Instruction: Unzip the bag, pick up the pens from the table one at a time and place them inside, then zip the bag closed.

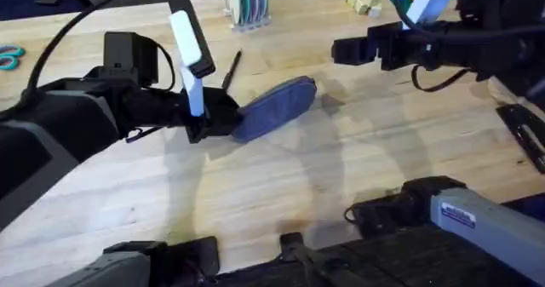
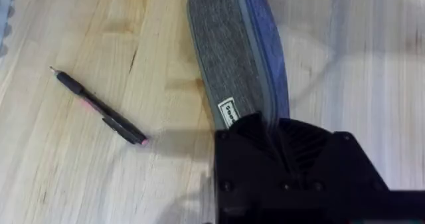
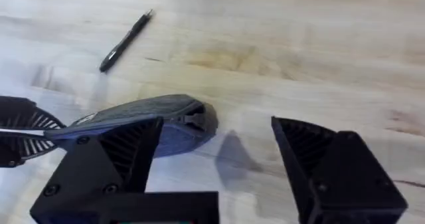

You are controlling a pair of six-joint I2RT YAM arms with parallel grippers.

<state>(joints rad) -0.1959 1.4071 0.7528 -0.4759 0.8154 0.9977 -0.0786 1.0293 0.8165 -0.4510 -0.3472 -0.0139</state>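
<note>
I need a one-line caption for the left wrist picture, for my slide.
Left hand shut on one end of the grey-blue bag; a black pen lies beside it on the wooden table.

Matte black arms with grey link shells, black looping cables, white wrist-mounted bar; ribbed triangular black fingers, visible screws.

the pen lies on the table just behind the bag.

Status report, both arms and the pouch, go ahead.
Left gripper shut on pouch end. Right gripper open above table, holding nothing. Pen beside pouch. Nothing in the way.
</note>
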